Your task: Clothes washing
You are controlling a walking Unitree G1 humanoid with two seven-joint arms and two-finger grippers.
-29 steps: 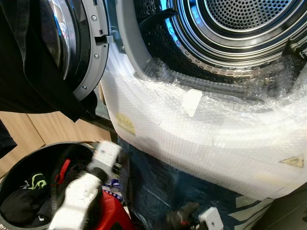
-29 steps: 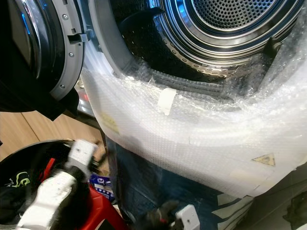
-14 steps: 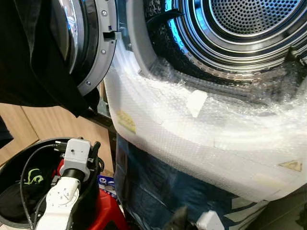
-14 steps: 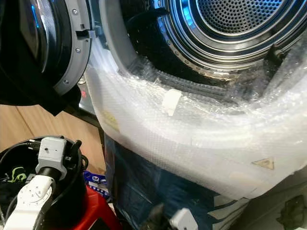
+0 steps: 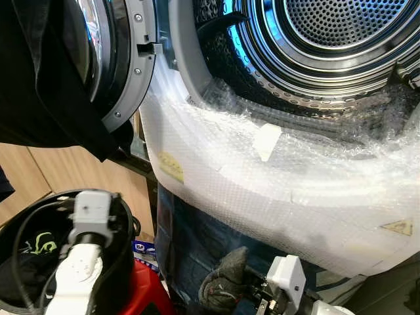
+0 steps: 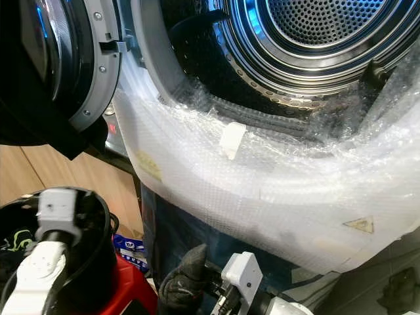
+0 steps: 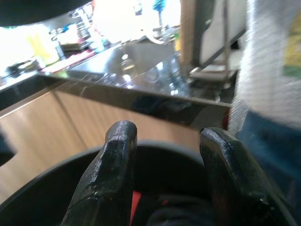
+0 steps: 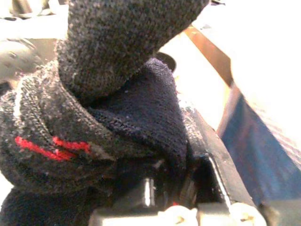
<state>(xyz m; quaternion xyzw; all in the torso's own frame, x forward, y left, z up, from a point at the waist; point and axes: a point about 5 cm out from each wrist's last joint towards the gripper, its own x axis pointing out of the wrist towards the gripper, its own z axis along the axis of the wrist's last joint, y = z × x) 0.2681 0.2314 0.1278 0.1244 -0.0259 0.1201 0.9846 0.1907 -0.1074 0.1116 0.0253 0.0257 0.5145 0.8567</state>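
The washing machine's open steel drum (image 5: 341,33) is at the top right, its door (image 5: 125,65) swung out to the left. A black laundry basket (image 5: 16,220) with dark clothes (image 5: 33,252) stands at the lower left. My left arm (image 5: 88,213) reaches down over the basket; in the left wrist view the left gripper (image 7: 169,134) is open above the basket rim, nothing between its fingers (image 7: 117,160). Low in front of the machine my right gripper (image 5: 248,287) is shut on a dark grey knitted sock (image 5: 222,283), which has red stitching (image 8: 51,146) and covers the fingers.
Bubble wrap (image 5: 262,177) covers the machine's front below the opening, with blue film (image 5: 197,236) beneath it. A black garment (image 5: 39,85) hangs over the door. A red object (image 5: 147,295) sits beside the basket. Wooden panels (image 5: 39,174) lie behind the basket.
My right gripper has risen into view with the dark sock in it. The left arm has shifted left over the basket. The camera has moved slightly.
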